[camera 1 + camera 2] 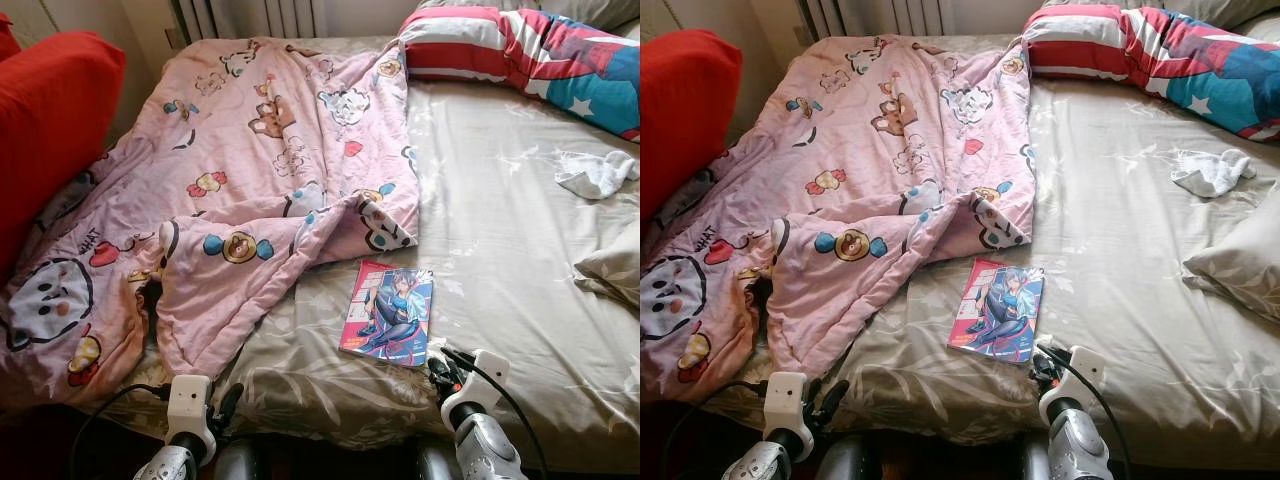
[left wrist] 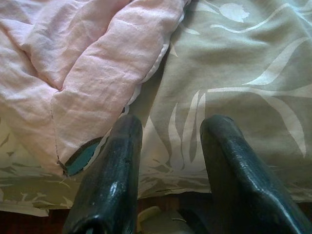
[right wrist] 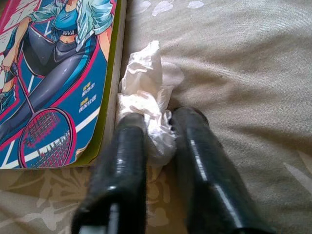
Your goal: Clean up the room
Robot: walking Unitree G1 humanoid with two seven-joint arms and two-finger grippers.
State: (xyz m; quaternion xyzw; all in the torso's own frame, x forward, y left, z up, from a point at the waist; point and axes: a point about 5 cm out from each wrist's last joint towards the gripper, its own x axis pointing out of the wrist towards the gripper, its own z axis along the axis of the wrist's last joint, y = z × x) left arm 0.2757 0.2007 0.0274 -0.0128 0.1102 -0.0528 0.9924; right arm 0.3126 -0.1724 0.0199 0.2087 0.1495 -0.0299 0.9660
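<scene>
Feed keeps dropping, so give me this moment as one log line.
right gripper: shut on crumpled white tissue | beside colourful comic book | left gripper: open, by pink quilt

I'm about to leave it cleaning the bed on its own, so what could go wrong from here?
The right gripper pinches a crumpled white tissue right beside the comic book; the thin tissue may tear or slip out on lifting. A finger could also nudge the book toward the bed's edge.

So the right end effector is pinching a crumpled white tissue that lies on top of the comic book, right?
Not quite. The right end effector does pinch the crumpled white tissue, but the right wrist view shows the tissue on the bed sheet beside the comic book, against its edge.
</scene>
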